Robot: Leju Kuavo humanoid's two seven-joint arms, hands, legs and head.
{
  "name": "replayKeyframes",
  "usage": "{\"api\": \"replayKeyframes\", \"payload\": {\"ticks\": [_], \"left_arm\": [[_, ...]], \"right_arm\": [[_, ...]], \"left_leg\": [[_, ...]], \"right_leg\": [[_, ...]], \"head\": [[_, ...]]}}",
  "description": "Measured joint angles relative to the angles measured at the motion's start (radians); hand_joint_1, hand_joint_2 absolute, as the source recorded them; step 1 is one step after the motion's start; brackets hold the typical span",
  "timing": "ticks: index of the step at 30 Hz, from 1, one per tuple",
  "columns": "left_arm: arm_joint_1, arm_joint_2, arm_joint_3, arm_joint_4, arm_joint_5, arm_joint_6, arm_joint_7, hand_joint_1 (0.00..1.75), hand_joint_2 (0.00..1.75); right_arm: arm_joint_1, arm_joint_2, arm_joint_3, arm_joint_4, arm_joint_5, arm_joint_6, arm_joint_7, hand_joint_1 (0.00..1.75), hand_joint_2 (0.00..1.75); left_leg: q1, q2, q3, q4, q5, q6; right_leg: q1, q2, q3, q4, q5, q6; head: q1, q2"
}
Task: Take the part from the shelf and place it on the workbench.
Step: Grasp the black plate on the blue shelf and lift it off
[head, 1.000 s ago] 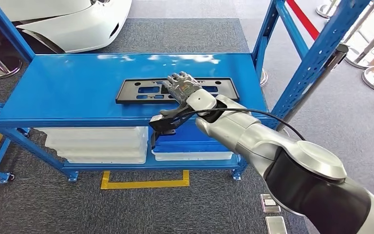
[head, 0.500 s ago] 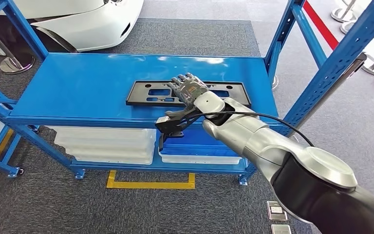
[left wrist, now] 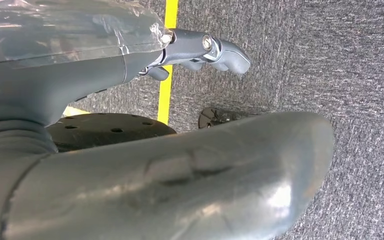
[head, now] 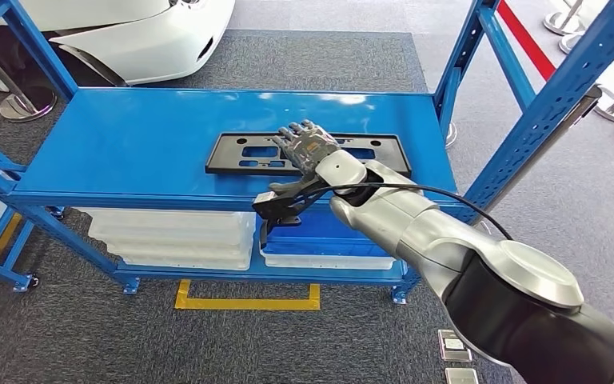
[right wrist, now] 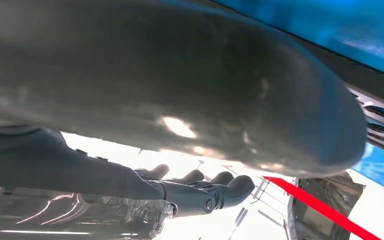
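The part (head: 244, 152) is a flat black rectangular plate with cut-outs, lying on the top of the blue shelf (head: 128, 152) towards its right half. My right hand (head: 308, 146) reaches over the shelf's front edge and hovers over the plate's middle, fingers stretched forward and spread, nothing held. Whether it touches the plate I cannot tell. In the right wrist view the thumb (right wrist: 180, 100) looms large, the fingers (right wrist: 205, 192) stay apart from it, and a strip of the plate (right wrist: 382, 122) lies past it. My left hand (left wrist: 130, 150) hangs over grey carpet, fingers (left wrist: 200, 47) apart, holding nothing.
White bins (head: 176, 236) fill the left part of the level under the shelf top, and a blue bin on a white one stands at the right. Blue perforated uprights (head: 544, 104) rise at the right, close to my right arm. A white car body (head: 128, 32) stands behind the shelf. Yellow tape (head: 248, 302) marks the carpet in front.
The whole view shifted slightly between the oldest frame and now, so the camera moved. My right hand stays over the plate's middle with no visible change in its fingers.
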Motion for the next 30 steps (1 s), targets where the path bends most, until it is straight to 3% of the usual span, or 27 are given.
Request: {"api": "replayKeyframes", "payload": {"ticks": [8, 13, 15, 17, 18, 19, 20, 22, 24, 28, 30], "left_arm": [[0.000, 0.000, 0.000, 0.000, 0.000, -0.001, 0.004, 0.00, 0.00], [0.000, 0.000, 0.000, 0.000, 0.000, -0.007, 0.008, 0.00, 0.00], [0.000, 0.000, 0.000, 0.001, 0.001, -0.008, 0.008, 0.00, 0.00], [0.000, 0.000, 0.000, 0.001, 0.001, -0.009, 0.008, 0.00, 0.00], [0.000, 0.000, 0.000, 0.001, 0.002, -0.010, 0.008, 0.00, 0.00], [0.000, 0.000, 0.000, 0.001, 0.002, -0.010, 0.008, 0.00, 0.00], [0.001, 0.000, 0.000, 0.001, 0.003, -0.010, 0.008, 0.00, 0.00], [0.000, 0.000, 0.000, 0.002, 0.003, -0.011, 0.008, 0.00, 0.00], [-0.001, 0.000, 0.000, 0.003, 0.003, -0.011, 0.007, 0.00, 0.00], [-0.001, 0.000, 0.000, 0.004, 0.003, -0.012, 0.006, 0.00, 0.00], [-0.002, 0.000, 0.000, 0.005, 0.003, -0.013, 0.006, 0.00, 0.00]], "right_arm": [[0.000, -0.003, 0.000, 0.001, 0.001, 0.004, 0.006, 0.00, 0.00], [0.000, -0.007, 0.000, 0.002, 0.001, 0.006, 0.006, 0.00, 0.00], [0.000, -0.009, 0.000, 0.003, 0.001, 0.008, 0.006, 0.00, 0.00], [0.003, -0.011, 0.000, 0.003, 0.001, 0.010, 0.006, 0.00, 0.00], [0.007, -0.012, 0.000, 0.004, 0.001, 0.011, 0.006, 0.00, 0.00], [0.011, -0.013, 0.000, 0.004, 0.001, 0.012, 0.006, 0.00, 0.00], [0.013, -0.014, 0.000, 0.005, 0.001, 0.013, 0.007, 0.00, 0.00], [0.013, -0.016, 0.000, 0.005, 0.001, 0.013, 0.007, 0.00, 0.00], [0.013, -0.017, 0.000, 0.006, 0.001, 0.013, 0.006, 0.00, 0.00], [0.014, -0.020, 0.000, 0.007, 0.002, 0.014, 0.006, 0.00, 0.00], [0.012, -0.020, 0.000, 0.007, 0.002, 0.013, 0.006, 0.00, 0.00]], "left_leg": [[-0.001, 0.000, 0.000, 0.000, 0.000, 0.000], [0.000, 0.004, 0.011, -0.016, 0.002, 0.014], [0.006, 0.006, 0.026, -0.032, 0.008, 0.019], [0.007, 0.006, 0.030, -0.035, 0.006, 0.019], [0.008, 0.006, 0.031, -0.034, 0.004, 0.018], [0.010, 0.005, 0.032, -0.032, 0.001, 0.015], [0.013, 0.003, 0.033, -0.029, -0.003, 0.010], [0.021, 0.002, 0.037, -0.018, -0.016, -0.003], [0.022, 0.002, 0.037, -0.005, -0.030, -0.019], [0.026, 0.003, 0.044, 0.001, -0.044, -0.047], [0.027, 0.006, 0.023, 0.060, -0.075, -0.056]], "right_leg": [[0.000, 0.000, 0.000, 0.000, 0.000, 0.000], [-0.005, -0.002, 0.004, -0.002, -0.002, 0.016], [-0.008, -0.001, -0.024, 0.064, -0.038, 0.025], [-0.016, 0.000, -0.091, 0.195, -0.096, 0.035], [-0.021, 0.000, -0.122, 0.249, -0.111, 0.039], [-0.026, 0.000, -0.137, 0.270, -0.107, 0.044], [-0.030, 0.000, -0.132, 0.252, -0.085, 0.047], [-0.037, 0.000, -0.075, 0.123, -0.015, 0.054], [-0.038, 0.005, -0.028, 0.024, 0.017, 0.050], [-0.030, 0.009, -0.016, 0.011, 0.005, 0.019], [-0.032, 0.008, -0.003, 0.005, 0.001, 0.005]], "head": [[0.000, 0.000], [-0.005, 0.000], [-0.001, 0.000], [0.004, 0.000], [0.005, 0.000], [0.005, 0.000], [0.006, 0.000], [0.011, 0.000], [0.016, 0.000], [0.003, 0.000], [-0.008, 0.000]]}}
